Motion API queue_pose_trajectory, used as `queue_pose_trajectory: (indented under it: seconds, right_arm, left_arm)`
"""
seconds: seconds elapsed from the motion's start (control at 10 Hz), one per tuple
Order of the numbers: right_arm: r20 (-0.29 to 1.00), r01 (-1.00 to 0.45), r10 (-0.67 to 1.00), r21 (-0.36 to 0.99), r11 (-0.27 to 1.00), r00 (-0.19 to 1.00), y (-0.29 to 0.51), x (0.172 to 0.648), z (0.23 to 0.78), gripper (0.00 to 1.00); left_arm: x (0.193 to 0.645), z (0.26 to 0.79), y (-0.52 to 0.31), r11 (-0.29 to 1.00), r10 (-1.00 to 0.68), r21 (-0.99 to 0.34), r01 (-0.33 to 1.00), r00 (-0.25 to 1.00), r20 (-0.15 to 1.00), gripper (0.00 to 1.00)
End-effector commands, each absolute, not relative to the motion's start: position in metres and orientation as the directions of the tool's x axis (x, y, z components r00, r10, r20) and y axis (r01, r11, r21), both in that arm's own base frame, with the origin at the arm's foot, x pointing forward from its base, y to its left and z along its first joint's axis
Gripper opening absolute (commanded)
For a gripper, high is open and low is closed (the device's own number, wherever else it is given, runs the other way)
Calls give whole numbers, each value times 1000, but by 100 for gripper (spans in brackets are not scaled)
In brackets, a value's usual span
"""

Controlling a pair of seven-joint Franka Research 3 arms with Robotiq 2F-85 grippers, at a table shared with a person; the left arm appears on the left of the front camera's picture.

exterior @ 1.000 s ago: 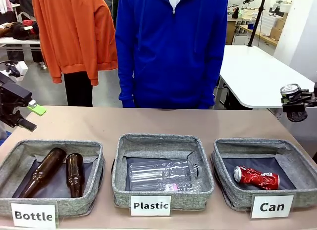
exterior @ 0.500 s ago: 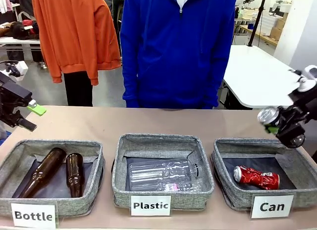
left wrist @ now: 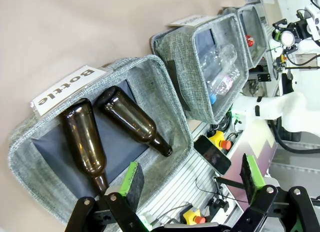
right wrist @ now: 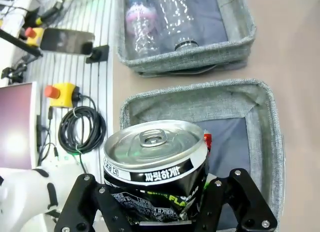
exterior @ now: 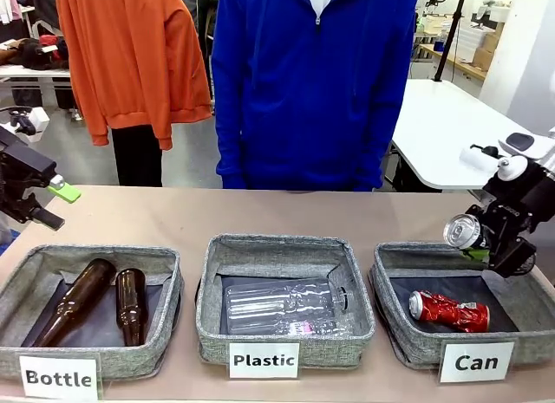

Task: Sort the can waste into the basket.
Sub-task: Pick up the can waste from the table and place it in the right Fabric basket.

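The right gripper (exterior: 482, 241) clamps the dark can (exterior: 462, 231) over the far edge of the Can basket (exterior: 398, 286), probably just inside. Released early, it could strike the rim. The left gripper (left wrist: 192, 179) hangs open, empty.

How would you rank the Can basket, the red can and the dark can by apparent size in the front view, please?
1. The Can basket, clearly largest.
2. and 3. The red can lying in it and the dark can held in the right gripper: unsure, since the gripper hides part of the dark one.
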State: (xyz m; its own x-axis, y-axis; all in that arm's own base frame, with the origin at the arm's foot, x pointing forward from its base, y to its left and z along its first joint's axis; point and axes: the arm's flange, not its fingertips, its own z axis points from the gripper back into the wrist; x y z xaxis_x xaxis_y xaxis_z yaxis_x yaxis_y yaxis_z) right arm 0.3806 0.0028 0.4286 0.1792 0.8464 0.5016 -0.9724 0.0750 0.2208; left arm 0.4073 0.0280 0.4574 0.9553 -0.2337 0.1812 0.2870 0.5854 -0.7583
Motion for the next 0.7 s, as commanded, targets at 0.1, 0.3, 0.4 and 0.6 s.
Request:
queue_pose_trajectory:
  seconds: [0.1, 0.3, 0.4, 0.6]
  right_arm:
    - [508, -973, 841, 213, 86, 185, -4, 385, 429, 0]
    - [523, -974, 830, 204, 101, 196, -7, 385, 427, 46]
    - [518, -974, 833, 204, 98, 193, -7, 384, 426, 58]
    - [519, -973, 832, 206, 101, 196, -7, 385, 425, 100]
  left_arm:
    - [405, 458, 27, 592, -237, -752, 290, 954, 181, 100]
    - [405, 458, 27, 592, -237, -752, 290, 954, 181, 100]
    - [405, 458, 27, 592, -237, -752, 290, 954, 181, 100]
    - [405, 458, 27, 592, -237, -752, 290, 954, 181, 100]
